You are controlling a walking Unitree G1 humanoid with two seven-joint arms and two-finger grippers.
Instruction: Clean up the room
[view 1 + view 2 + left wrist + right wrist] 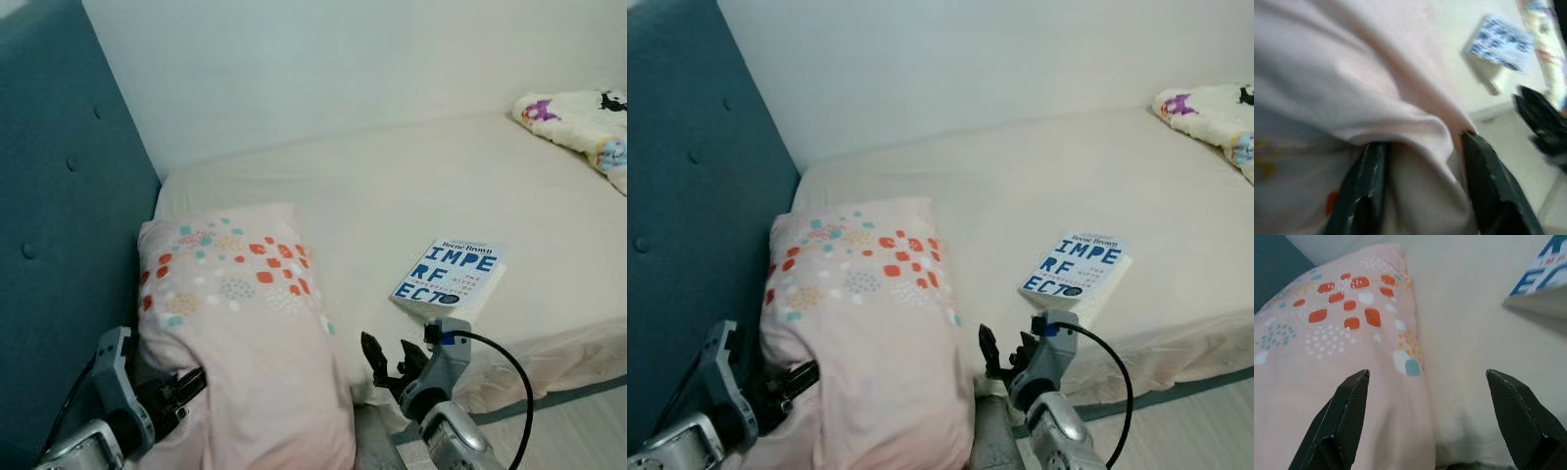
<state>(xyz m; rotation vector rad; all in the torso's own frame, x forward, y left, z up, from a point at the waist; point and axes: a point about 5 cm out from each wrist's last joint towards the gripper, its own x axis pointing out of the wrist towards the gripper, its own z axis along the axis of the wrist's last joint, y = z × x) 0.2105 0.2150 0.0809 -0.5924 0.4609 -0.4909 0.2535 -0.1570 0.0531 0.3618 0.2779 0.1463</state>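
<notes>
While the left gripper (186, 387) pinches a fold of the pale pink pillow with orange and teal dots (230, 323) at the bed's headboard corner, the right gripper (384, 364) hovers wide open and empty beside it. A blue-lettered white paperback (448, 273) lies near the cream mattress (411, 186) front edge. Grip deeper before lifting, so fabric won't slip.

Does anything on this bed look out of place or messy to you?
Yes. The pink pillow hangs off the bed's edge instead of lying flat by the headboard; the left gripper has a fold of it between its jaws. A book lies askew near the mattress edge, and a blanket sits crumpled at the far corner.
</notes>
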